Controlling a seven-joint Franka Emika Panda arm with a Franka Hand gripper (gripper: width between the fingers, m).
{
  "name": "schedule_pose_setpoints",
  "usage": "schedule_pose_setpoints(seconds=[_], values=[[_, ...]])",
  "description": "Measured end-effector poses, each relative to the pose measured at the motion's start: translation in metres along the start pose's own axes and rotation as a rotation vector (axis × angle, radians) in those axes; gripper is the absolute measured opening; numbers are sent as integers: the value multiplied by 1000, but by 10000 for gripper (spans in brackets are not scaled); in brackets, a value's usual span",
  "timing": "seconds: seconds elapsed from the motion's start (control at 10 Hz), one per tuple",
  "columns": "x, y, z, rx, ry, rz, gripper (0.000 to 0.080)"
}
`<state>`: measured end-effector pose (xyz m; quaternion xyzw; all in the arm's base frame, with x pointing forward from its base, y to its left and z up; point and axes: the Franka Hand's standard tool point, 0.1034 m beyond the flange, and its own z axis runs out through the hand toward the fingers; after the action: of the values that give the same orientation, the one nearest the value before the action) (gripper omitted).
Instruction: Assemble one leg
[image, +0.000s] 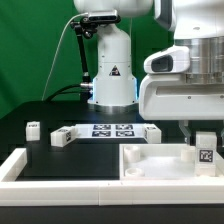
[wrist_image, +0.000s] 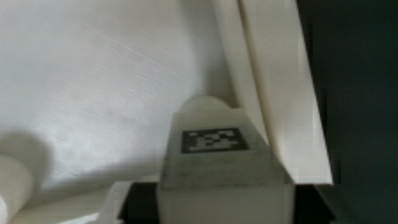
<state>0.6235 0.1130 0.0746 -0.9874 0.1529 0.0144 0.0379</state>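
Readable signs: black warning triangle on the robot base (image: 113, 72). Fiducial tags on the leg (image: 205, 154) (wrist_image: 217, 140) and marker board (image: 112, 130); no legible text.

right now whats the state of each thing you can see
leg: upright, gripped, over the tray-like piece's corner
gripper: shut on the leg
tray-like piece: flat on the table, walls up
marker board: flat on the table, untouched
small white block: loose on the table at the exterior view's left
second small white block: loose on the table beside the marker board
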Motion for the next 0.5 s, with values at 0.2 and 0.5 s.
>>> schedule_pose_setpoints(seconds=[0.2,0.5], values=[[0,1,0,2,-1,26,294],[2,14,-1,-8,0,200,294]])
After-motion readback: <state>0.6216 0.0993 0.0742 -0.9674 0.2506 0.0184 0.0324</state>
